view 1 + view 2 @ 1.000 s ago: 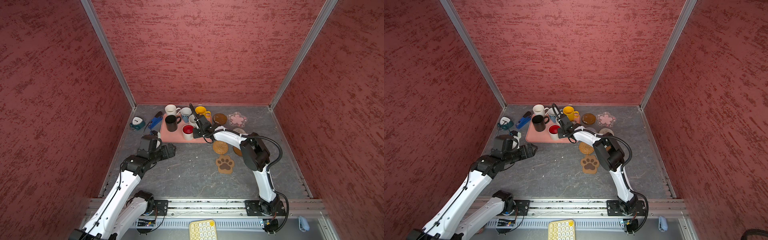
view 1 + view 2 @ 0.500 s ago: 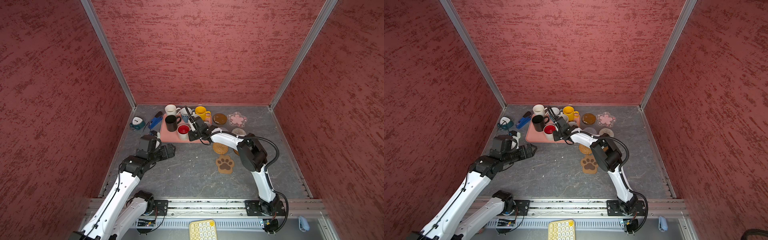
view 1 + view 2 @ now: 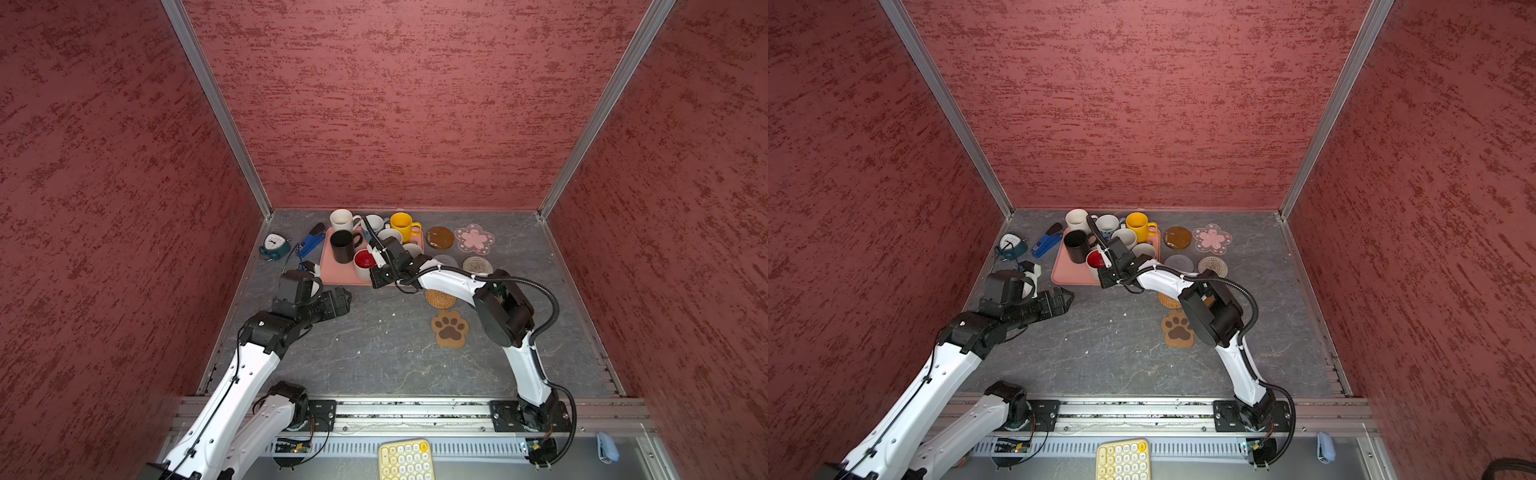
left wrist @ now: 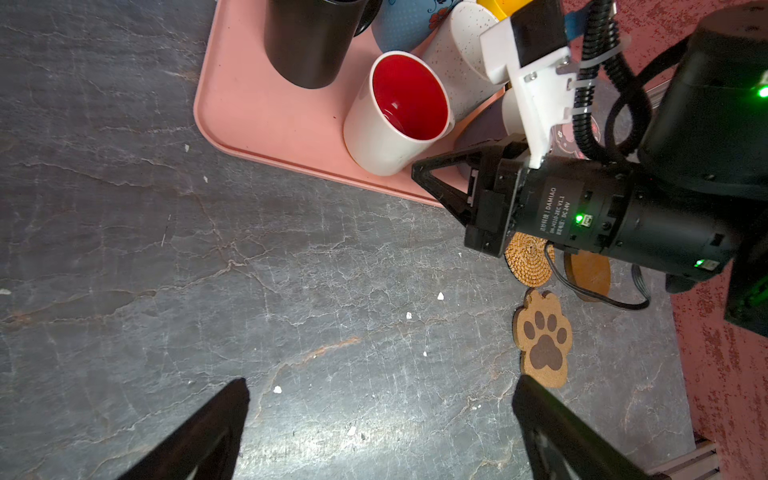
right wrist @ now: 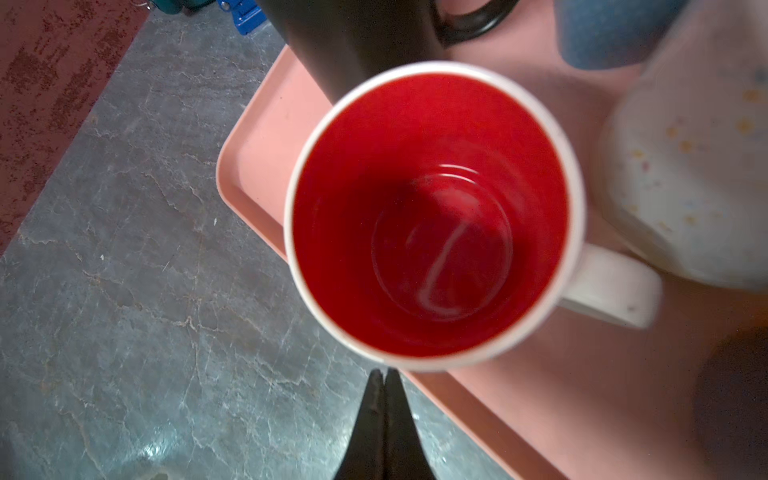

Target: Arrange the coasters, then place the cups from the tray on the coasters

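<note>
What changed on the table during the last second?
The shut right pincer swung left toward the near edge of the tray, and the red-lined mug slid slightly left. Nothing was gripped or released. The open left pincer, black mug and paw coaster stayed put.

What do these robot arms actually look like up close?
The left arm and right arm have white shells with black joints. The left tool and right tool have black, pointed triangular fingers. A ribbed black cable runs along the right arm.

Soft, even light fills the scene and shadows are faint. The right wrist view blurs the red mug (image 5: pixel 432 216). Glare marks the table (image 5: pixel 124 291) at 7 o'clock.
</note>
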